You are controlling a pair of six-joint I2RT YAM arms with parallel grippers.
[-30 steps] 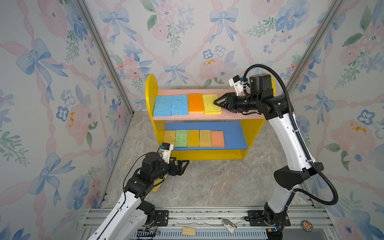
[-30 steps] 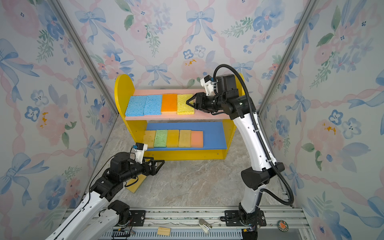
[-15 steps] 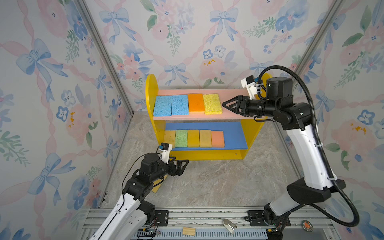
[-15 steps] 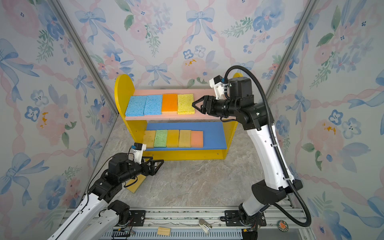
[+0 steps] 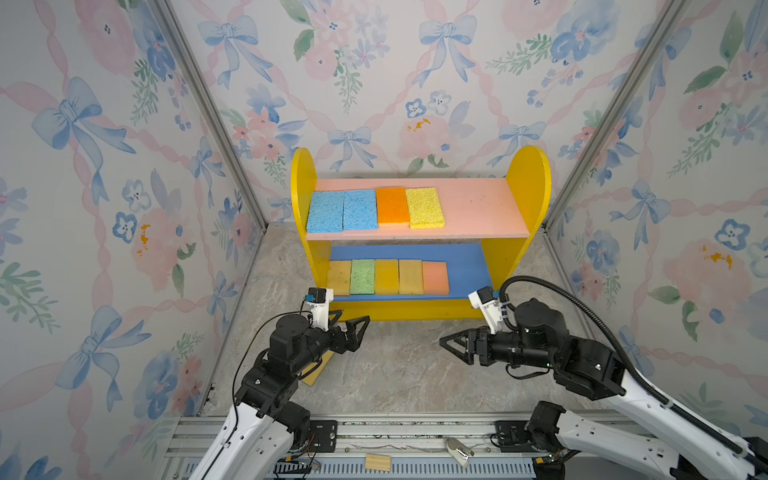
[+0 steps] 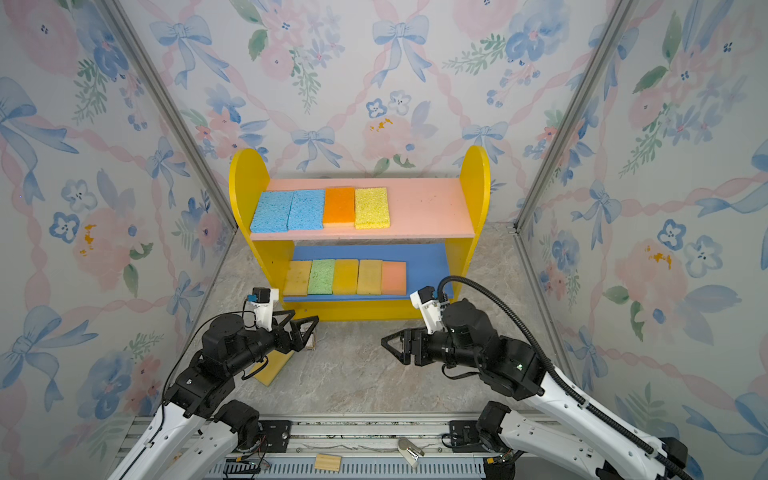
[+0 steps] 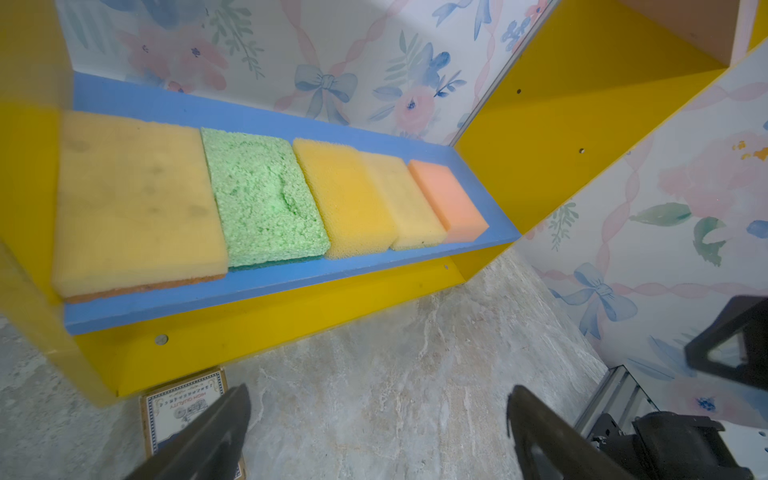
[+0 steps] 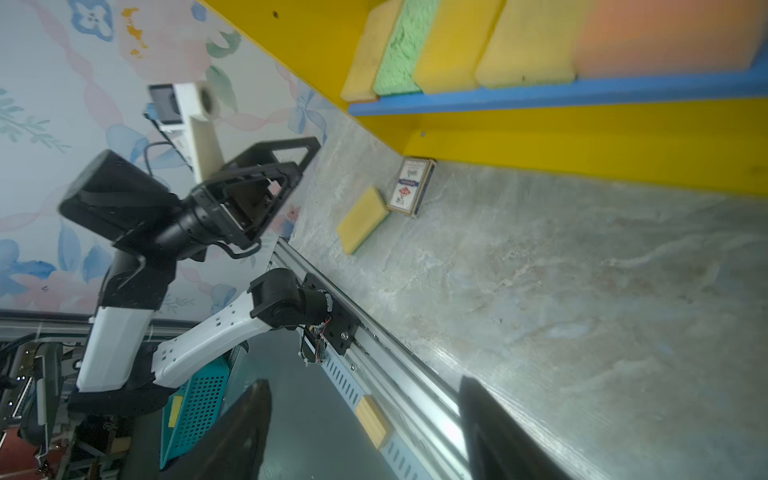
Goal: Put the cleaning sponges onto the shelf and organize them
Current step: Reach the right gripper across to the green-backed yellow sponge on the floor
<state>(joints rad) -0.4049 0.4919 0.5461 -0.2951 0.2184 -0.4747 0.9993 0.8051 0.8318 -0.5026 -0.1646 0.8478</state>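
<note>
Since the earlier frame the right gripper [image 5: 451, 345] has come down from the upper board. It now hangs low over the floor [image 5: 407, 374] in front of the shelf [image 5: 528, 178], jaws apart, nothing between them. The yellow sponge [image 5: 424, 207] it was at lies free on the pink board [image 5: 478, 208], last of 4 in a row: 2 blue sponges [image 5: 326, 212], orange sponge [image 5: 392, 206], then yellow, side by side. The blue board [image 5: 465, 266] below holds 5 more, from left in both top views: mustard, green sponge [image 5: 362, 276], yellow-orange, mustard, peach sponge [image 5: 435, 277]. As for the left gripper [image 6: 303, 318], it has moved only a little: jaws wide apart, empty, above the floor near the shelf's front left corner. One mustard sponge [image 6: 272, 370] is not on the shelf yet. It lies flat on the floor under the left arm [image 6: 216, 365], just beside a small card box [image 8: 411, 187]; touching or not, cannot tell.
</note>
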